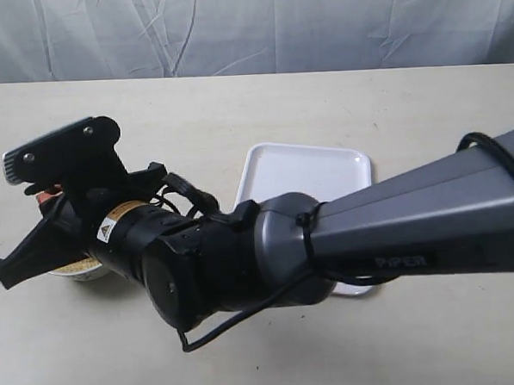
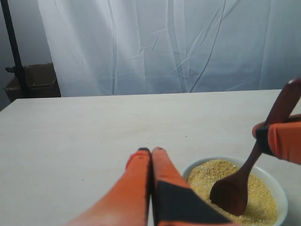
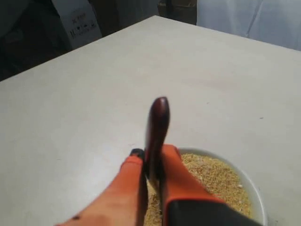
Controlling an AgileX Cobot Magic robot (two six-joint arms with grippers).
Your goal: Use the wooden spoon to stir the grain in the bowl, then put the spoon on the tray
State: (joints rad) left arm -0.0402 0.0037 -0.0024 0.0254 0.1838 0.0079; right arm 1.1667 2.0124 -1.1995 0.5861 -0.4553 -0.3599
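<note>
My left gripper point(image 2: 151, 151) hangs low over the table point(image 2: 84, 136), angled forward. Its two orange fingers are pressed together with nothing between them. I cannot pick this gripper out in the exterior view, where my other arm fills the foreground.

Just to the right of those closed fingertips sits the bowl point(image 2: 277, 183), round and white. Yellow grain point(image 2: 207, 176) fills it nearly to the rim. In the exterior view only a sliver of the bowl point(image 1: 76, 269) shows at the far left, under my wrist.

The spoon point(image 2: 233, 190) is held tilted over the bowl. Its dark oval head is above the grain and its thin handle rises up and away from my left gripper.

My right arm point(image 1: 397, 228) comes in from the right edge of the exterior view and reaches across the middle. Its wrist ends above the bowl on the left side. My right gripper point(image 3: 153, 151) points nearly level over the table. It is clamped on the spoon point(image 3: 157, 122), with one orange finger on each side of the handle. The handle's rounded end sticks up past the fingertips. The bowl's rim point(image 3: 249, 186) curves below and past them.

Further right lies the tray point(image 1: 303, 168), flat and white. It is well apart from the bowl, and my right arm crosses over its near edge.
</note>
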